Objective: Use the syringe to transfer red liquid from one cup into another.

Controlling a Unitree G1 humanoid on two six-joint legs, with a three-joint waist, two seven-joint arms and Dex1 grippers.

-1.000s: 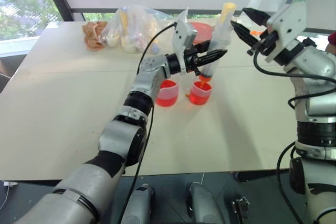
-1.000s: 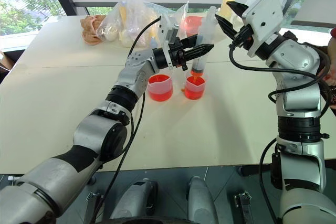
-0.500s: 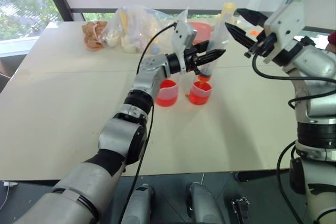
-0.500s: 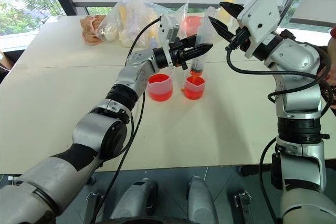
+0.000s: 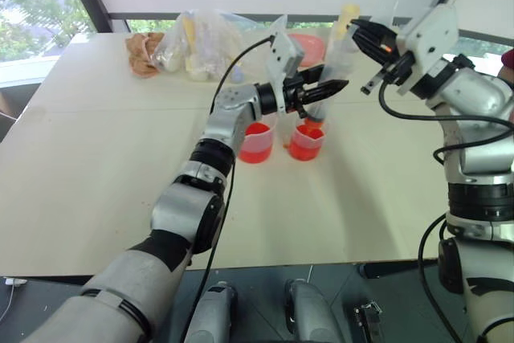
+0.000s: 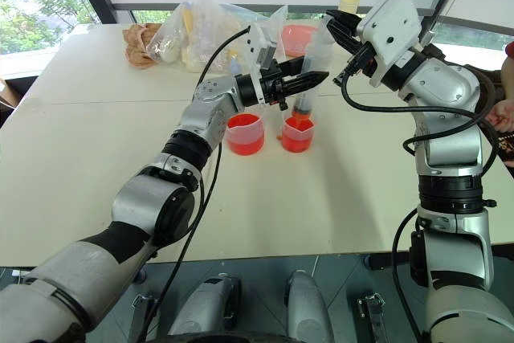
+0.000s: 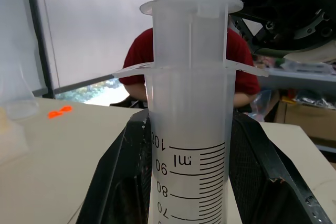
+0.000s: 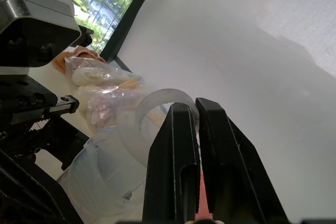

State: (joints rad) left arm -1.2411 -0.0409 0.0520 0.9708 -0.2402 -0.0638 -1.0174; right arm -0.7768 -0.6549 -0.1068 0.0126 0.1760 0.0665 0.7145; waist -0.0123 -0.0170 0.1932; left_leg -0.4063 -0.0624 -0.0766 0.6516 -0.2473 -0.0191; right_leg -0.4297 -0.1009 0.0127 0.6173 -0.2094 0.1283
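The left tool (image 5: 328, 88) is clenched on the barrel of the syringe (image 5: 331, 66), which stands upright with its orange tip in the smaller beaker (image 5: 306, 142) of red liquid (image 5: 305, 149). The larger beaker (image 5: 255, 142) stands just beside it on the surface (image 5: 96, 166). The right tool (image 8: 193, 124) is pressed together at the plunger top (image 8: 157, 99).

Our two arms have silver-grey shells with black joint rings. Each wrist carries a pale grey camera box, and thin black cables run loose behind it. The left tool (image 5: 331, 86) and the right tool (image 5: 363, 35) have tapered black fingers.
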